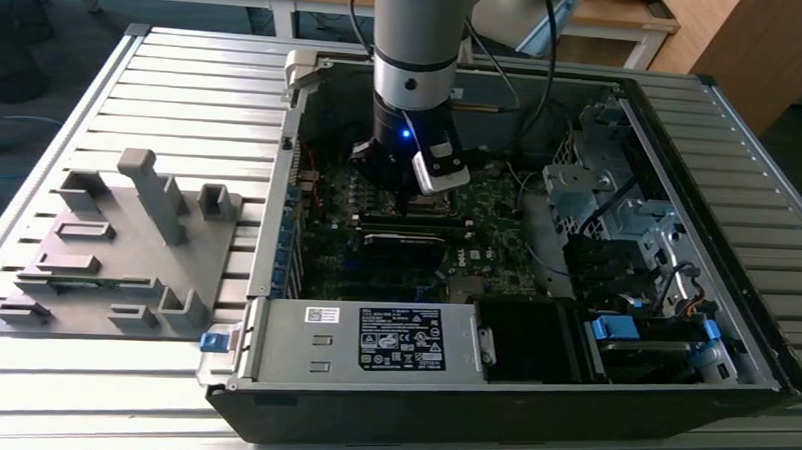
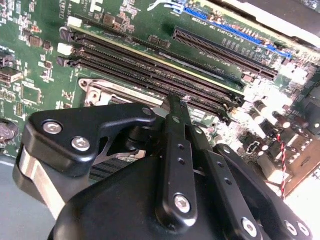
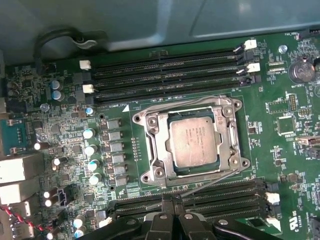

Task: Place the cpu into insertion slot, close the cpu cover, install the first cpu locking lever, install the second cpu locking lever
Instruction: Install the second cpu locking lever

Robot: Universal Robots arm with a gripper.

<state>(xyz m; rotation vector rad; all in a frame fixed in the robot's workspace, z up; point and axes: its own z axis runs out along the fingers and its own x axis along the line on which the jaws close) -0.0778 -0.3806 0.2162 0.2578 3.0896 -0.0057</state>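
My end effector (image 3: 170,220) is matte black with silver screws. The cpu (image 3: 194,143) shows a dull silver-grey top, framed by the silver-grey cpu cover (image 3: 156,142). The motherboard (image 3: 280,95) is dark green; its memory slots (image 3: 165,67) are black. The surface (image 1: 179,87) is ribbed grey metal.

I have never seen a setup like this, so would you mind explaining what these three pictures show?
A robot arm reaches down into an open computer case lying on a slatted metal table; the exterior view shows this from outside. A grey fixture sits on the exterior view's left. Both wrist views come from cameras on the arm, looking at the green motherboard. In the first wrist view, the cpu lies in the insertion slot, with the cpu cover down around it. The gripper hovers beside the socket, holding nothing.
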